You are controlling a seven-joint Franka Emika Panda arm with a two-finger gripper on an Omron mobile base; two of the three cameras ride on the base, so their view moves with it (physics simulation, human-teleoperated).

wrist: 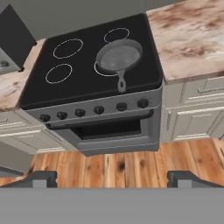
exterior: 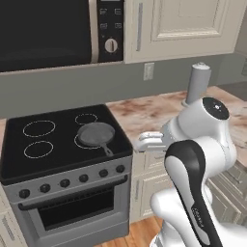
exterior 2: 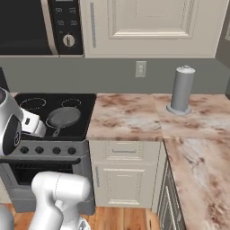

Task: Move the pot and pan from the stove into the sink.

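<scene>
Looking from the left base view, I see the pan (exterior: 95, 133) on the stove (exterior: 58, 159), front right burner, handle towards the knobs. In the right base view the pan (exterior 2: 63, 117) sits beside the marble counter (exterior 2: 130, 117), far from a grey canister (exterior 2: 181, 89), possibly a paper-towel holder. In the hand view my gripper (wrist: 112, 178) hangs wide open, empty, well back from the pan (wrist: 118, 56).

base views: behind arm, left/right | hand view: above | shared: stove (exterior: 62, 144)
</scene>
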